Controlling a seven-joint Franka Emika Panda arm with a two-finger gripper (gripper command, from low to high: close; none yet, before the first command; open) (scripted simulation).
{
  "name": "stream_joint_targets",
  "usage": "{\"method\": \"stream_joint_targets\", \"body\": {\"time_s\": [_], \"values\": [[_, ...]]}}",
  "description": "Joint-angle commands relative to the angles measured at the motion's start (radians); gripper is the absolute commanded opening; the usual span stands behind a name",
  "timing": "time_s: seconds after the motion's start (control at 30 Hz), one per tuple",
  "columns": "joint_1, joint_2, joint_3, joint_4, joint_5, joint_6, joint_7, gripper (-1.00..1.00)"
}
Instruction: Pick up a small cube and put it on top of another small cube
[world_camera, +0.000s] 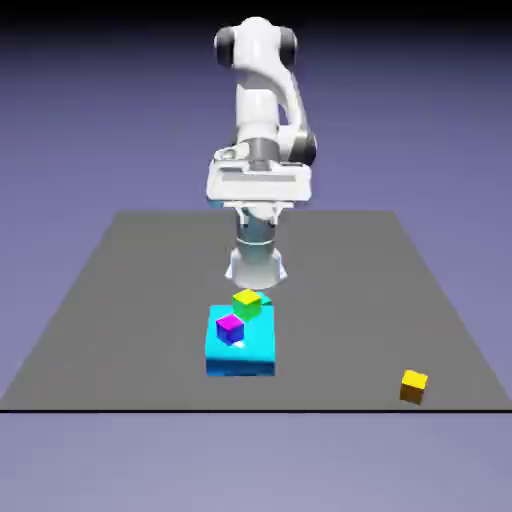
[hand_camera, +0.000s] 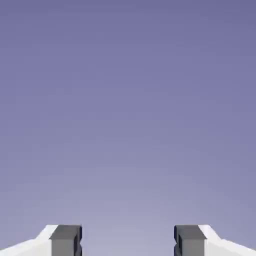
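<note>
The small cube (world_camera: 414, 385), yellow on top with orange sides, lies alone on the grey table (world_camera: 120, 300) near the front edge at the exterior view's right. The other small cube (world_camera: 247, 303), lime-yellow on top with green sides, sits at the back edge of a flat cyan block (world_camera: 245, 350); whether it rests on the block or just behind it is unclear. My gripper (world_camera: 258, 200) hangs high above the table behind both cubes, far from them. In the hand view the gripper (hand_camera: 127, 240) is open, its grey fingertips (hand_camera: 65, 239) wide apart with only backdrop between them.
A magenta-and-purple cube (world_camera: 230, 328) rests on the cyan block, just in front of the lime-and-green cube. The robot's base (world_camera: 257, 262) stands right behind the block. The hand view holds no table and no objects.
</note>
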Motion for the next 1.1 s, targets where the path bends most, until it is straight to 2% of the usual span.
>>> {"method": "stream_joint_targets", "body": {"time_s": [0.0,0.93,1.07], "values": [[0.01,0.035,0.01,0.019,0.028,0.0,-0.044,0.0],[0.289,1.011,0.295,0.562,0.798,0.001,-1.261,0.0],[0.289,1.1,0.316,0.616,0.817,0.034,-1.304,0.0]]}}
